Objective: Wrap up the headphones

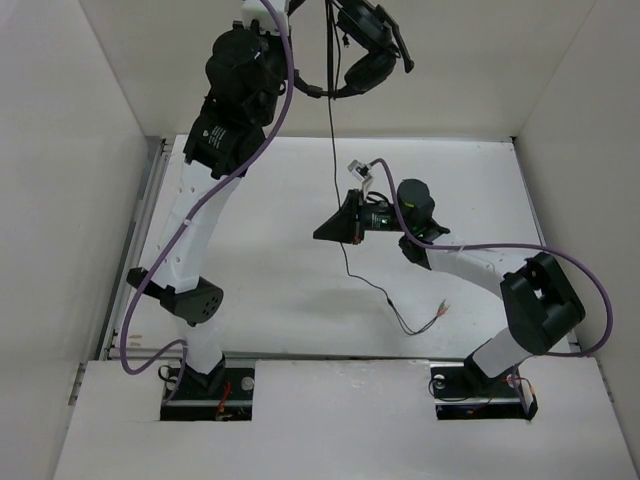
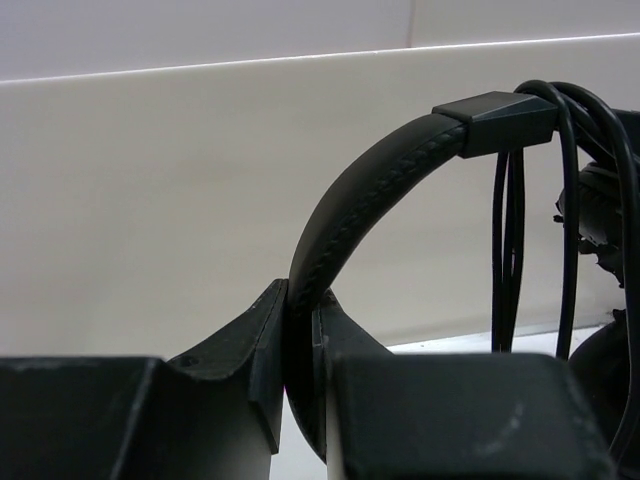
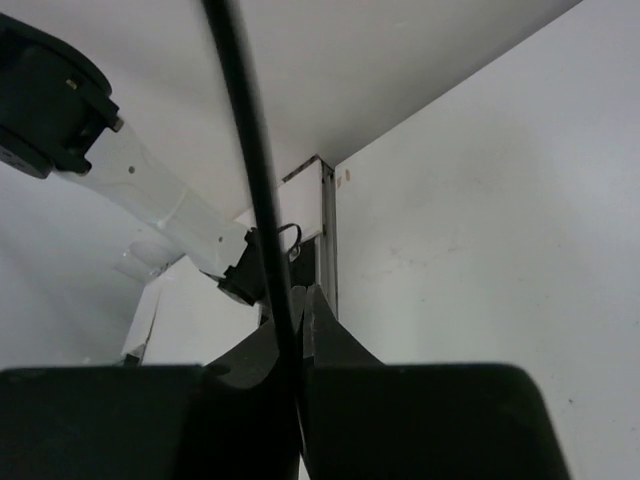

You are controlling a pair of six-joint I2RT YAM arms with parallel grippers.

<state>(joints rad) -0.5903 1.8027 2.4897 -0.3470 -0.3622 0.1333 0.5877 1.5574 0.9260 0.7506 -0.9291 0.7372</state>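
The black headphones (image 1: 365, 50) hang high at the back, held by my left gripper (image 1: 300, 88), which is shut on the curved headband (image 2: 370, 190). Several turns of cord (image 2: 510, 240) loop round the headband near the earcup. The thin black cord (image 1: 332, 130) drops straight down to my right gripper (image 1: 325, 232), which is shut on it (image 3: 262, 200) above the table. Past the gripper the cord trails across the table to two small plugs.
White walls enclose the white table (image 1: 250, 270) on three sides. The left arm's white link (image 3: 170, 210) shows in the right wrist view. The right arm's elbow (image 1: 540, 300) sits at the right front.
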